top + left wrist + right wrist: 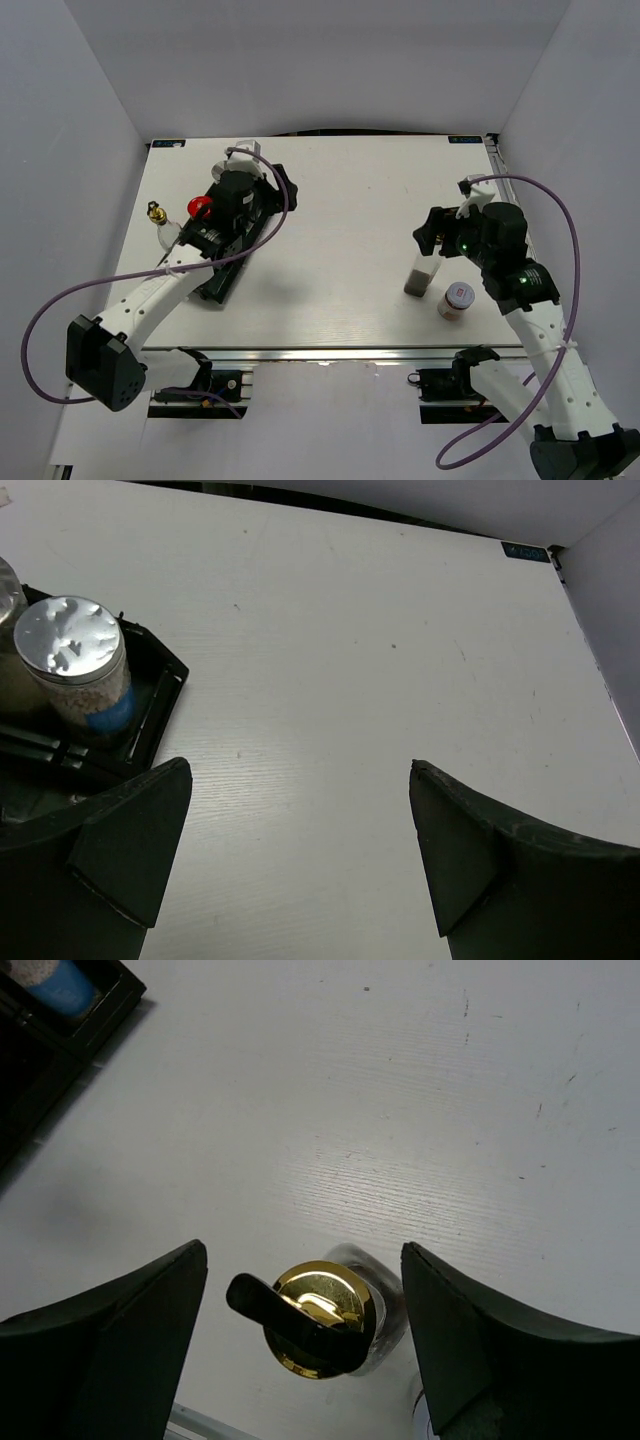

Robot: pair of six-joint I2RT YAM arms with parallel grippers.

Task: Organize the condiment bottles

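Right fingers (pixel 130 1330) released, straddling the gold-spouted bottle (pixel 320 1320) without touching. Left fingers (pixel 130 840) released above the desk (pixel 350 680), a jar (pixel 70 645) in the tray (pixel 160 680) to their left.

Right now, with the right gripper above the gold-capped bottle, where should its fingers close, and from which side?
Probably the clear body just under the gold cap, coming in from the side at a slant: the gold-capped bottle stands upright between the open fingers of the right gripper, and its black spout juts toward one finger, so grip below it.
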